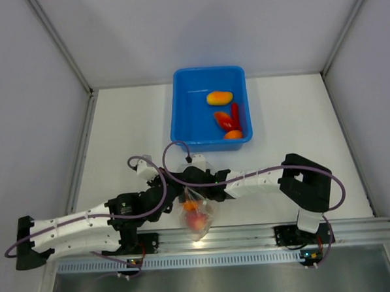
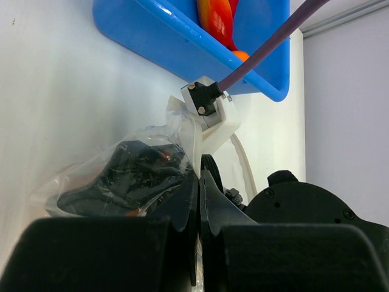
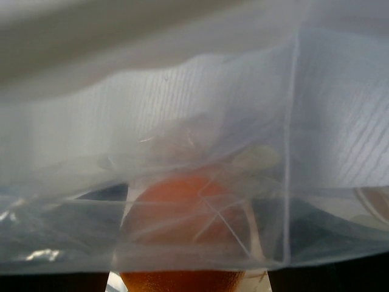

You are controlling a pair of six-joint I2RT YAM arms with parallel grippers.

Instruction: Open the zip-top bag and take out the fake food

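Clear crinkly plastic, faint white print: one zip-top bag (image 1: pixel 199 216) hung at the near edge of the table (image 1: pixel 129 136), between my two arms and well apart from the one blue tub (image 1: pixel 180 107) at the back. Film looked rumpled and see-through. From the right wrist it filled the whole picture, seams and creases showing.

Fake food (image 1: pixel 197 219) in the bag: two pieces. One was red-pink and low in the bag, one orange (image 1: pixel 193 203) just above it. The orange one showed blurred through the film in the right wrist view. In the tub I counted four pieces: one yellow-orange (image 1: pixel 219 97), two red (image 1: pixel 222 120), one orange (image 1: pixel 233 135) against the near wall.

My left gripper (image 2: pixel 199 182) had its jaws pressed flat together, with the bag's edge nipped at the tips. My right gripper (image 1: pixel 196 193) reached into the bag mouth and showed as a dark mass behind the film from the left wrist. Its jaws stood wide open.
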